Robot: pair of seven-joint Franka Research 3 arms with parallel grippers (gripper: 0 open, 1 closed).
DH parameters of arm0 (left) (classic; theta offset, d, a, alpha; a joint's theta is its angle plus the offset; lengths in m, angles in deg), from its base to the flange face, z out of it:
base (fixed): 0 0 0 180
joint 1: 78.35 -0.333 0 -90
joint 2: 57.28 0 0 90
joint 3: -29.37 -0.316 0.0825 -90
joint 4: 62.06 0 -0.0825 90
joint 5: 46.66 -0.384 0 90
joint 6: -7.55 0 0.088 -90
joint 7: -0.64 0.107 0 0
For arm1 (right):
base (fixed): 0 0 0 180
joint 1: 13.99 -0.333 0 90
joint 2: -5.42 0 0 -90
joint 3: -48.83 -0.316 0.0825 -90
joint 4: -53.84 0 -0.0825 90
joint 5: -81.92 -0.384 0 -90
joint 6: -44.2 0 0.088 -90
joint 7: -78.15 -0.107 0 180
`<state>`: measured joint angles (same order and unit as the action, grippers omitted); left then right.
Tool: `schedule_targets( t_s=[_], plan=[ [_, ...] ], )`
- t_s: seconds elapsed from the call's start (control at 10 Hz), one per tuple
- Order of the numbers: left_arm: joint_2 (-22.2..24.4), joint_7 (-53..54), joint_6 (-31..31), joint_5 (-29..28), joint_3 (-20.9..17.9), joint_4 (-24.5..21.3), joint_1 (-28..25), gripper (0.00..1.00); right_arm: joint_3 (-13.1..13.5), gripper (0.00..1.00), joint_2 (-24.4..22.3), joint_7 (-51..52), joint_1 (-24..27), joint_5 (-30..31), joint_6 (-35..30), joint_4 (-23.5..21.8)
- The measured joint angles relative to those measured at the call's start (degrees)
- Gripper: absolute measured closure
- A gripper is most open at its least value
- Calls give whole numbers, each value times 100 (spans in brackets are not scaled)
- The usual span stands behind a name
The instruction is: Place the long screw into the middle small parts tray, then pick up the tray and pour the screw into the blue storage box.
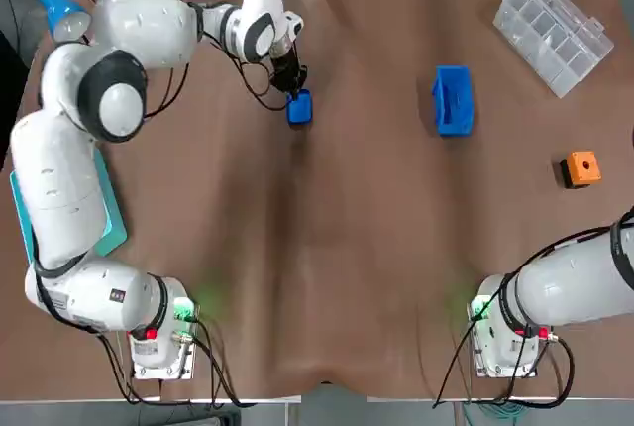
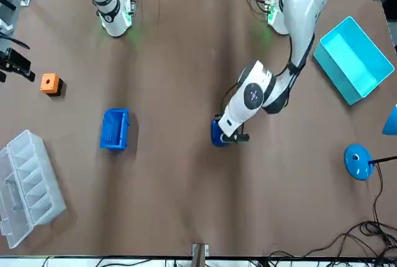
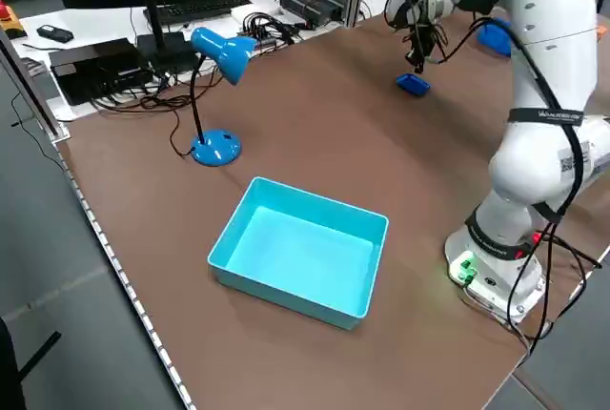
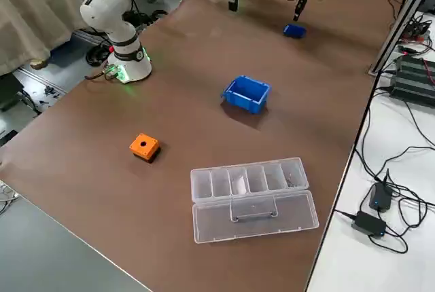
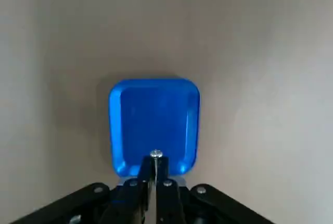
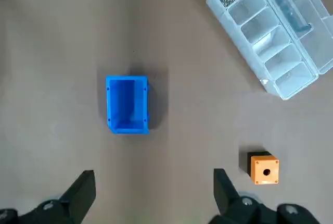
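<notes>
My left gripper [image 5: 155,171] is shut on the long screw [image 5: 155,155], whose head shows between the fingertips. It hangs over the near edge of a small, empty blue parts tray [image 5: 154,114] on the brown table. From overhead the left gripper [image 1: 290,79] is at the far middle-left of the table, just behind the tray [image 1: 300,109]. A blue storage bin [image 1: 453,99] stands to the right of it, and shows empty from above [image 6: 127,104]. My right gripper [image 6: 154,179] is open and hovers high over the right side, holding nothing.
A large cyan box [image 3: 286,291] lies at the left edge beside the left arm's base. A blue desk lamp [image 3: 214,57] stands at the far left corner. An orange button box [image 1: 582,168] and a clear compartment organiser [image 1: 553,32] sit at the far right.
</notes>
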<state>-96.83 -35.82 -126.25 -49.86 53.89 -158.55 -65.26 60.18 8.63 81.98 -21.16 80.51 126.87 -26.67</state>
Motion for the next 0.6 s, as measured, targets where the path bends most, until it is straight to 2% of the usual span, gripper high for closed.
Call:
schedule_targets(
  t_s=[0.2,0.5,0.6],
  plan=[
    [-273,-1,-3,-30,-203,311,165,93,-10,0,0,0,-3,0,-71,-8],
    [-365,-1,-19,-34,-225,388,177,83,-49,0,22,0,-73,-11,-122,-161],
    [-375,-2,-37,-34,-230,399,175,67,-53,0,61,0,-117,-19,-88,-226]
  ],
)
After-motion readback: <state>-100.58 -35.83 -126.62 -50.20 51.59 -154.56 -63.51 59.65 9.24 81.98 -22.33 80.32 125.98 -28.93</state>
